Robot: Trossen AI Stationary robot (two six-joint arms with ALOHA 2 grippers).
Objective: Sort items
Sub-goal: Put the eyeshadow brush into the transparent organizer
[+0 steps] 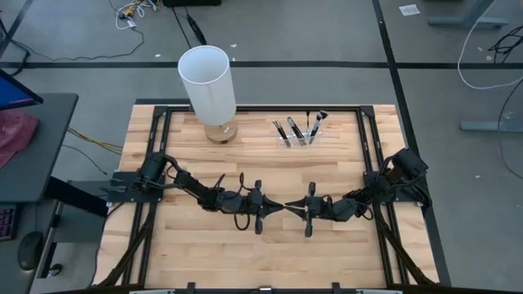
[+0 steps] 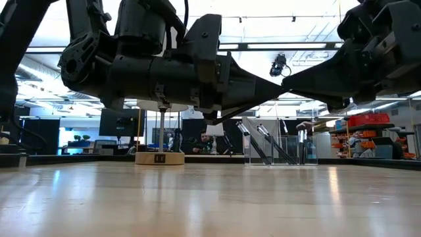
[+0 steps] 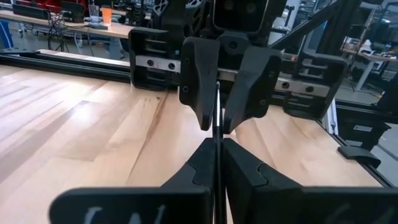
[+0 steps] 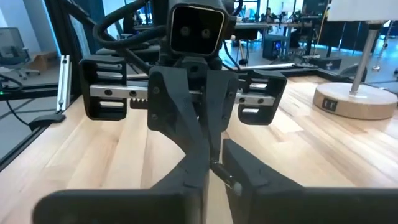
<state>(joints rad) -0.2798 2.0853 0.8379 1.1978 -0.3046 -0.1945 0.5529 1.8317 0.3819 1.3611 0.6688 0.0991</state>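
Both grippers meet tip to tip over the middle of the table, my left gripper (image 1: 274, 207) coming from the left and my right gripper (image 1: 294, 209) from the right. My left gripper is shut on one thin dark stick (image 3: 217, 106) that runs between them; in the right wrist view a silver ferrule (image 4: 222, 173) shows on it. The stick is off the table. Several other dark brushes (image 1: 298, 129) stand slanted in the small clear holder (image 1: 296, 140) near the far edge, also seen in the low view as the holder (image 2: 279, 148). My left gripper (image 3: 217, 146) pinches the thin stick between its two fingers, lying level and along it, coming from the table's left. The stick (image 3: 217, 134) runs straight out past the fingertips, clear of the table. My right gripper (image 4: 214, 165) is part open around the same stick near its silver ferrule, level, from the table's right. The stick is lifted clear and spans the short gap between the two grippers.
A tall white cylinder (image 1: 208, 82) stands on a round wooden base (image 2: 160, 158) at the far left of the table. Black frame rails (image 1: 159, 155) run along the table's left and right sides. Bare wood (image 1: 270, 261) lies toward the near edge.
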